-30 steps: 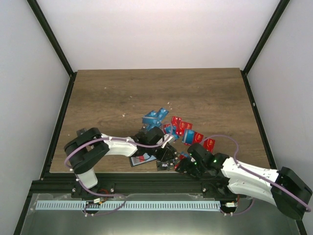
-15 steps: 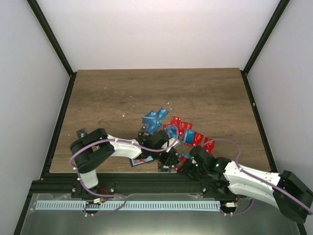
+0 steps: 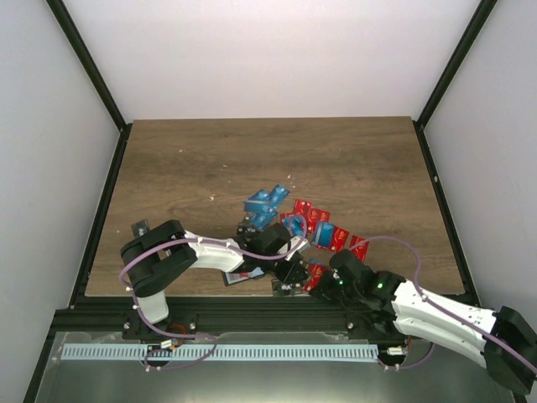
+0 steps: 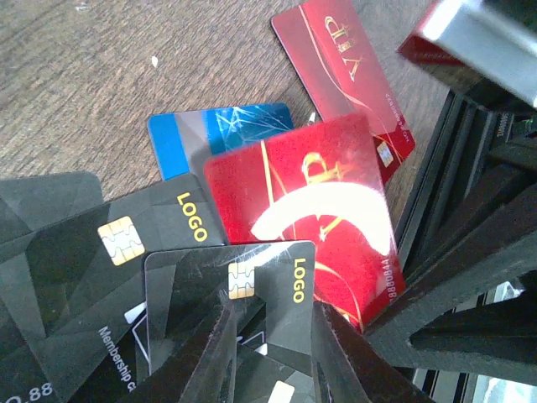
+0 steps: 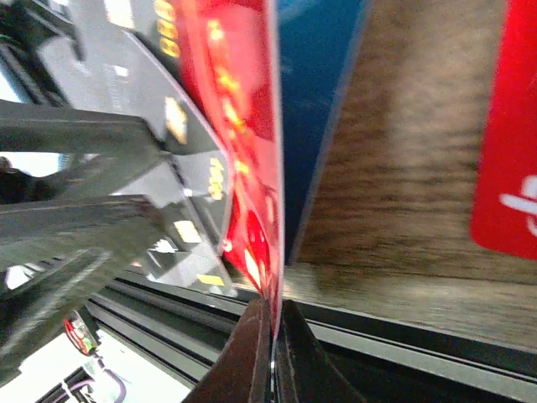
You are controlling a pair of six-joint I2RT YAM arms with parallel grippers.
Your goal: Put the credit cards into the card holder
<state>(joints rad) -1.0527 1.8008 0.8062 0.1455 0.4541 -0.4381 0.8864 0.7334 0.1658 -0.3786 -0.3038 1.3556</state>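
My left gripper (image 4: 273,344) (image 3: 289,270) is part open over a dark layered stack that I take for the card holder (image 4: 252,374), mostly hidden by my fingers. Black credit cards (image 4: 268,285) marked LOGO fan out of it. My right gripper (image 5: 270,315) (image 3: 317,284) is shut on the lower edge of a red credit card (image 5: 243,168). This red VIP card (image 4: 319,227) stands tilted against the black cards, right next to the left gripper. A blue card (image 4: 220,134) and another red card (image 4: 352,75) lie on the wood behind.
Loose cards lie spread on the wooden table (image 3: 185,168): blue ones (image 3: 267,200) and red ones (image 3: 331,238) beyond both grippers. The table's black front rail (image 3: 252,312) runs just below the grippers. Both arms meet near the front edge.
My right gripper has shut on the red card's edge, and its arm has swung slightly rightward at the base end. The left gripper has stayed part open and barely moved.
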